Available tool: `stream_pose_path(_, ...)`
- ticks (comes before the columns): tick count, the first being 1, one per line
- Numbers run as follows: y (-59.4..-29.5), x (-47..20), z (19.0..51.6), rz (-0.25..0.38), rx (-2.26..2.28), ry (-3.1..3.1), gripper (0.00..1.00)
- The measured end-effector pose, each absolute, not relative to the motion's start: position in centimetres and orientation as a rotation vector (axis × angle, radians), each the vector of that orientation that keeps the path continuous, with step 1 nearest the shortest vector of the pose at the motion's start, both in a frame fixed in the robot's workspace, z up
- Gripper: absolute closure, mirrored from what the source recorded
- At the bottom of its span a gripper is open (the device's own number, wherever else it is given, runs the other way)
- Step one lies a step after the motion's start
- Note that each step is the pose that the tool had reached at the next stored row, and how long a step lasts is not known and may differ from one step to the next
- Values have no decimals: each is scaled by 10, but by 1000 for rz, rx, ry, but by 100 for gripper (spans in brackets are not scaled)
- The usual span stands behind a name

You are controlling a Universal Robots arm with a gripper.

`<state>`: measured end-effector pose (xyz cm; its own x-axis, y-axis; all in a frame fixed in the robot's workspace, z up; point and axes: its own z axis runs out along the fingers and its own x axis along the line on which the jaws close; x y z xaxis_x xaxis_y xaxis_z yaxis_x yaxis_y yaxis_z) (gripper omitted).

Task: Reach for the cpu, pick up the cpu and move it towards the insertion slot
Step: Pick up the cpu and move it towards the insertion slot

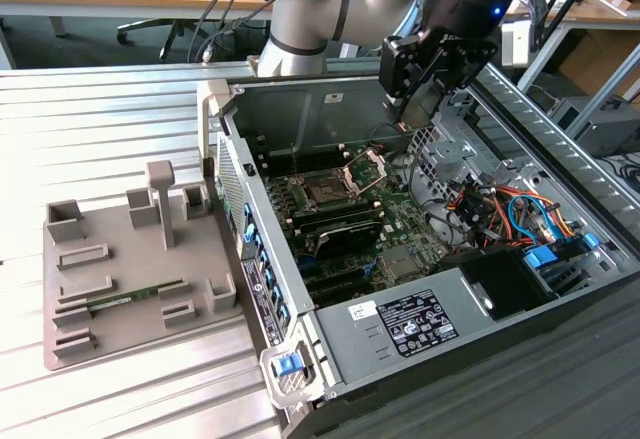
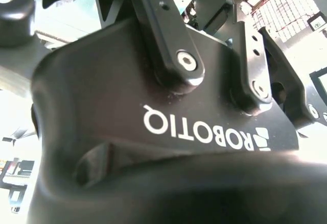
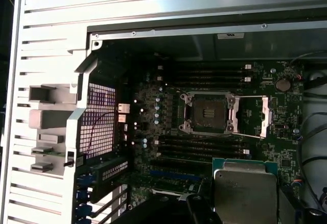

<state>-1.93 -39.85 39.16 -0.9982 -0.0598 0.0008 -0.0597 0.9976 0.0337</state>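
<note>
The cpu [image 3: 245, 191], a flat square chip with a silvery top and a green rim, hangs close under the camera in the first wrist view, with a dark finger [image 3: 193, 209] against its edge. In the exterior view my gripper [image 1: 413, 119] hangs inside the open computer case, above the motherboard, shut on the cpu. The insertion slot [image 1: 325, 195] lies lower and toward the exterior view's left of the gripper. Its silver frame [image 1: 366, 169] is swung open. In the first wrist view the slot [image 3: 207, 113] is apart from the cpu. The gripper's black housing [image 2: 153, 96] fills the second wrist view.
Long black memory slots [image 3: 204, 146] run on both sides of the socket. Coloured cables [image 1: 500, 209] and a drive bay crowd the case on the exterior view's right. A grey fixture plate [image 1: 130, 279] with a green memory stick [image 1: 135, 297] lies outside the case wall [image 1: 225, 159].
</note>
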Motion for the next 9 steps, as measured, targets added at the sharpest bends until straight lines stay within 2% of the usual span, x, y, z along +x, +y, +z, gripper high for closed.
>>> stream_pose_path(9,-398,-15,388,-53,94,-3138,45)
